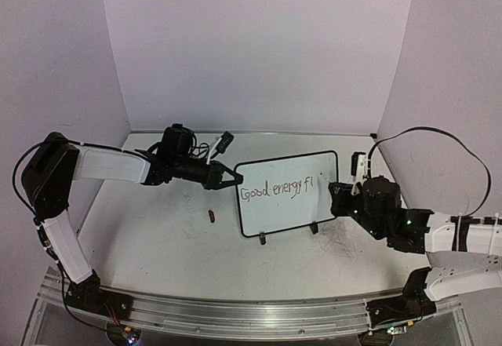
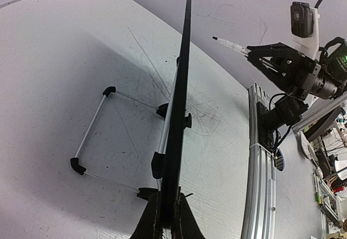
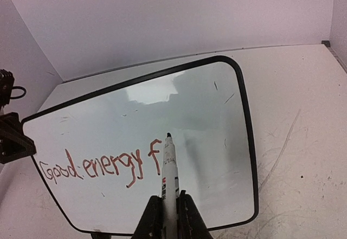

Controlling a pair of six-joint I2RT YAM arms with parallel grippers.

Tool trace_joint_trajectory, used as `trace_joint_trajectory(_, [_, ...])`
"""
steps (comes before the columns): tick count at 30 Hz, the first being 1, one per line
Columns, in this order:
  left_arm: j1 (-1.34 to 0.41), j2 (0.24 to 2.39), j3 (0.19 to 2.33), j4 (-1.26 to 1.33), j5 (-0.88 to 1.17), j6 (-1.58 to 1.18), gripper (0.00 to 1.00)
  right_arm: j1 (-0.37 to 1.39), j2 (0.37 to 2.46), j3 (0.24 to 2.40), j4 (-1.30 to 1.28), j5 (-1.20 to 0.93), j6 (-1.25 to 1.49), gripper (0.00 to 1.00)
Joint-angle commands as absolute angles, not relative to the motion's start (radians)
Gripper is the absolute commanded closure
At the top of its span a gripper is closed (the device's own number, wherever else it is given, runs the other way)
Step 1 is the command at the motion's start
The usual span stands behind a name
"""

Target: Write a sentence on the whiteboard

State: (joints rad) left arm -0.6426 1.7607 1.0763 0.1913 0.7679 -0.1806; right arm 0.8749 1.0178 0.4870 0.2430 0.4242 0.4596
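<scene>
The whiteboard (image 1: 286,205) stands upright mid-table on small black feet. My left gripper (image 1: 233,177) is shut on its left edge. In the left wrist view the whiteboard (image 2: 181,87) runs edge-on up from that gripper (image 2: 169,204). The sentence (image 1: 278,191) reads "Good energy fl" in the top view. My right gripper (image 3: 169,201) is shut on a white marker (image 3: 169,166), whose dark tip is held off the whiteboard (image 3: 206,114), just right of the "f" of the sentence (image 3: 97,166). From the left wrist, the marker (image 2: 233,45) sticks out of the right gripper (image 2: 255,52).
A small red cap (image 1: 212,216) lies on the table left of the board's near corner. The board's wire stand (image 2: 92,136) rests on the table behind it. An aluminium rail (image 1: 235,311) runs along the near edge. Pale walls close in the back and both sides.
</scene>
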Motion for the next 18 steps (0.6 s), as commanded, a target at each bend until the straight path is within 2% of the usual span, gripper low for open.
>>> trace_joint_trajectory(1, [-0.649,1.747,1.069,0.147,0.721,-0.153,1.00,0.870,1.090,0.512,0.249,0.413,0.440,1.00])
trace_joint_trajectory(18, [-0.649,1.749,1.071,0.147,0.722,-0.155,1.00,0.860,1.177,0.527,0.288,0.370,0.404,1.00])
